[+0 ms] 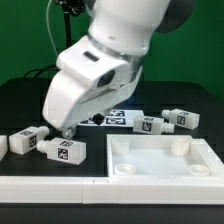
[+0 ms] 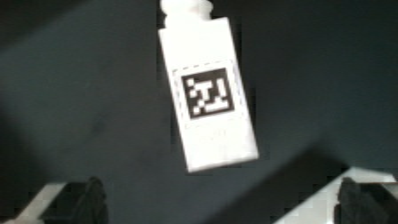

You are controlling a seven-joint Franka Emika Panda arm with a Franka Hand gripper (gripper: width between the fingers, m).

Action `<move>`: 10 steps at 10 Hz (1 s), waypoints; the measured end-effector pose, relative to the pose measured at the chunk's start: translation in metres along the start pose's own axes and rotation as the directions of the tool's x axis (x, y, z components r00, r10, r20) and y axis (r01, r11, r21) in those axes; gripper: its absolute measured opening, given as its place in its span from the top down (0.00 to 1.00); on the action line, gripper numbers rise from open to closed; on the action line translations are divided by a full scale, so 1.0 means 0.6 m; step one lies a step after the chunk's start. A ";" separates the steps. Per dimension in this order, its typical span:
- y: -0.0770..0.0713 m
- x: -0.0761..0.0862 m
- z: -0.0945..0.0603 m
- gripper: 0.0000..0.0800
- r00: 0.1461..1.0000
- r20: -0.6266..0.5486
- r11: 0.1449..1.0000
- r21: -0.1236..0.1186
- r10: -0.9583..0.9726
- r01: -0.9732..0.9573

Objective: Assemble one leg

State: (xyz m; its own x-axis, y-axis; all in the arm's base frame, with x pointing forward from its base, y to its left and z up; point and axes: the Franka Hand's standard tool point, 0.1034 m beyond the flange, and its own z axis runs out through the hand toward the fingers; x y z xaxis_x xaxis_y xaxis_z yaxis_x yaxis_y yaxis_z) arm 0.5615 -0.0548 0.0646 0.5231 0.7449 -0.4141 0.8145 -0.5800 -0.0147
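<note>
In the wrist view one leg (image 2: 210, 95), a white oblong block with a black-and-white tag and a round peg (image 2: 192, 8) at its far end, lies flat on the dark table. My gripper (image 2: 217, 205) is open and empty. Its dark fingertips (image 2: 71, 200) stand wide apart, short of the leg's near end, and touch nothing. In the exterior view the arm's white body hides most of the gripper (image 1: 68, 130), which hangs over two legs (image 1: 28, 140) (image 1: 62, 150) at the exterior view's left. Two more legs (image 1: 150, 123) (image 1: 182, 118) lie at the right.
A large white square panel with a raised rim (image 1: 160, 147) lies at the exterior view's front right. A long white bar (image 1: 50, 185) runs along the front. The marker board (image 1: 115, 118) lies behind the arm. A white surface (image 2: 381, 172) shows beside one finger.
</note>
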 end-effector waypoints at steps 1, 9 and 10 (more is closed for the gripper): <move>-0.015 0.004 0.007 0.19 0.998 0.059 0.999 0.032 -0.016 0.014; 0.003 0.002 0.020 0.19 0.952 0.276 0.991 0.047 -0.132 0.124; 0.001 0.000 0.015 0.19 0.951 0.282 0.992 0.057 -0.126 0.115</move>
State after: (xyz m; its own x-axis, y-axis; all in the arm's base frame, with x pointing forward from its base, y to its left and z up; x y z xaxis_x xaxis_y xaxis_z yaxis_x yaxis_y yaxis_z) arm 0.5595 -0.0580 0.0563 0.3237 0.6886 -0.6489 0.8536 -0.5084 -0.1138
